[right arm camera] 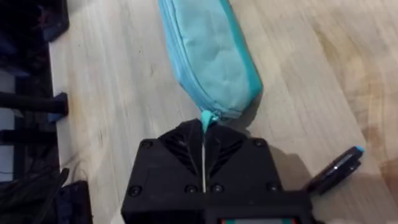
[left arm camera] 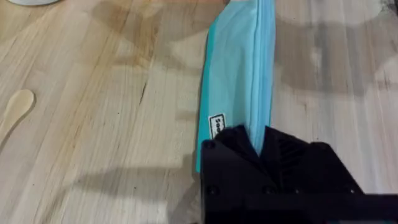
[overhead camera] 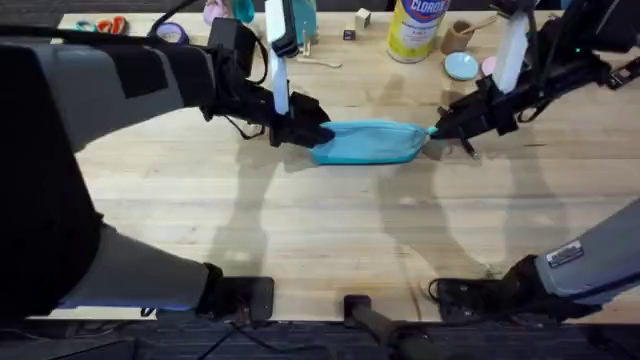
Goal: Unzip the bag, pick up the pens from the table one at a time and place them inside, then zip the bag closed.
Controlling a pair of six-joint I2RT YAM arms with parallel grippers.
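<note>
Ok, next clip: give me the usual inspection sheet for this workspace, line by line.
Surface: pale plank table, bare in front of the arms.
Job's things: light blue bag lies mid-table, zipper looks closed; one dark pen lies by the right gripper.
Clutter: Clorox canister, round blue dish, wooden spoon, small items along the far edge.
Grippers: left gripper shut on the bag's end; right gripper shut on the zipper tab at the other end.
Cables: dark cables near the arm bases.
Surroundings: dark area and cables beyond the table's near edge.
</note>
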